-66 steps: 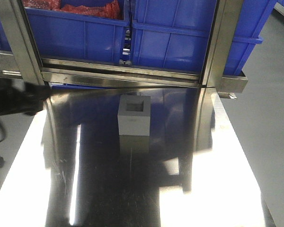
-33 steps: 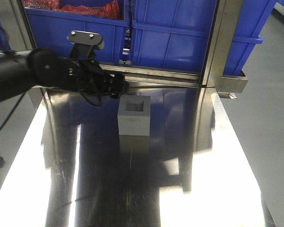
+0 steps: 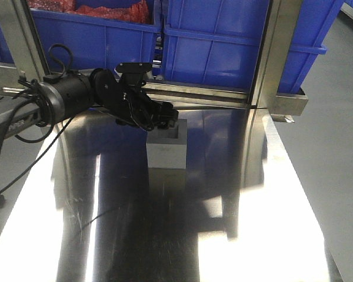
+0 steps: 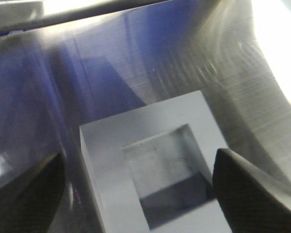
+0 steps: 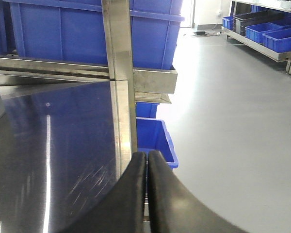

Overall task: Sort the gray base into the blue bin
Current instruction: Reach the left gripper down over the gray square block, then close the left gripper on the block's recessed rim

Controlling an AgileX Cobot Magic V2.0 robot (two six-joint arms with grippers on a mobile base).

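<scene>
The gray base stands on the steel table with its square recess facing up. My left gripper reaches in from the left and sits at the block's top. In the left wrist view the gray base fills the lower middle. The left gripper is open, its fingers still above the block and nothing pinched. My right gripper is shut on nothing, over the table's right edge. Blue bins line the rack behind; I cannot tell which one is the task's.
The rack's steel posts and rail stand just behind the block. The left rack bin holds red items. A smaller blue bin sits on the floor beside the table's right edge. Cables trail from the left arm.
The left arm swung in from the left, reached the gray base and now holds its open fingers over the block's top. The block has not moved.
</scene>
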